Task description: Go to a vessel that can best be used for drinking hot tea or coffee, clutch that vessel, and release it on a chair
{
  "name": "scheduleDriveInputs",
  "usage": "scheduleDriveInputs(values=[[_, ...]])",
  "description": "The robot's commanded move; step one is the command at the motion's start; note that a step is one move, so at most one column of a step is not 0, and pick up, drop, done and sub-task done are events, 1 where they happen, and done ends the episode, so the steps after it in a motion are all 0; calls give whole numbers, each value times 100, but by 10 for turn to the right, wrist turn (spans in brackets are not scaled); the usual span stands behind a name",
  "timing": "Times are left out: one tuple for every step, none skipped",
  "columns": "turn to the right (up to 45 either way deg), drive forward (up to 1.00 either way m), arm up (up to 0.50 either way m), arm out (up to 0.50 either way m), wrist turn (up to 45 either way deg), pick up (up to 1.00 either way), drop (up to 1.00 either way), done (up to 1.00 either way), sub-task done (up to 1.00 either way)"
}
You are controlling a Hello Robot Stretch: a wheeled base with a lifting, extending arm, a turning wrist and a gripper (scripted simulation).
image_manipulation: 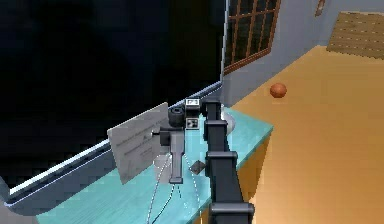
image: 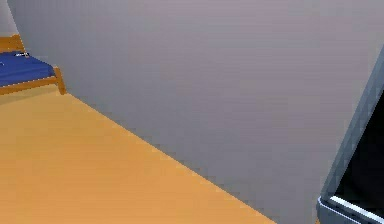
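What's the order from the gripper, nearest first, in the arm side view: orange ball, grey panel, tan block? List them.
1. Grey panel, upright on the teal table near the gripper.
2. Orange ball, on the floor past the table.
3. Tan block, far upper right.

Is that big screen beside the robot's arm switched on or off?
It looks off: the screen is plain black across its whole face, with no picture or glow.

Dark square segmented arm [image_manipulation: 222,170], two white squares [image_manipulation: 192,104] with black marks, dark hand [image_manipulation: 168,182], thin fingers [image_manipulation: 158,195]
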Motion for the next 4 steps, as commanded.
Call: scheduleDriveInputs(values=[[0, 0, 0, 0, 450, 0, 0, 0, 0], [0, 0, 0, 0, 450, 0, 0, 0, 0], [0, 0, 0, 0, 450, 0, 0, 0, 0], [0, 0, 0, 0, 150, 0, 0, 0, 0]])
